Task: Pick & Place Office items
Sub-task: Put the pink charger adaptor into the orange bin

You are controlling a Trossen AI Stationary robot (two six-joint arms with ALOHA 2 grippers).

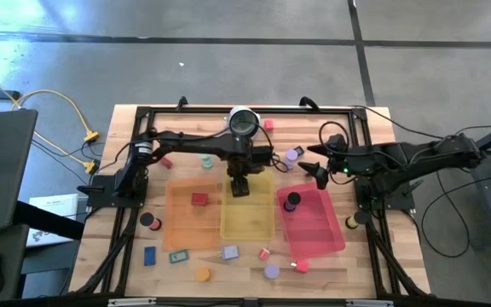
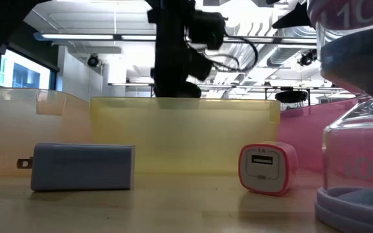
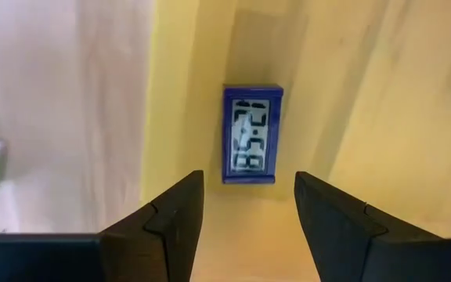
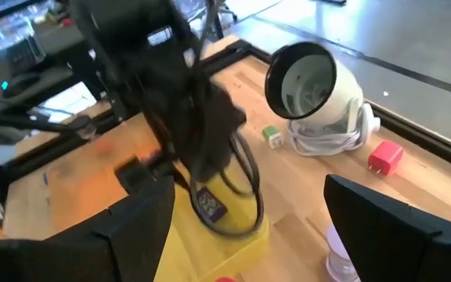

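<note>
Inside yellow tray [image 3: 351, 94] — blue clock [image 3: 252, 133].

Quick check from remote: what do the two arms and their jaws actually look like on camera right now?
Both arms are dark, near-black jointed links with loose black cables looping along them. The left gripper shows two matte black, angular, wedge-shaped jaws. The right gripper has the same broad dark jaws. A small green light glows on the right arm. No markings are legible.
</note>
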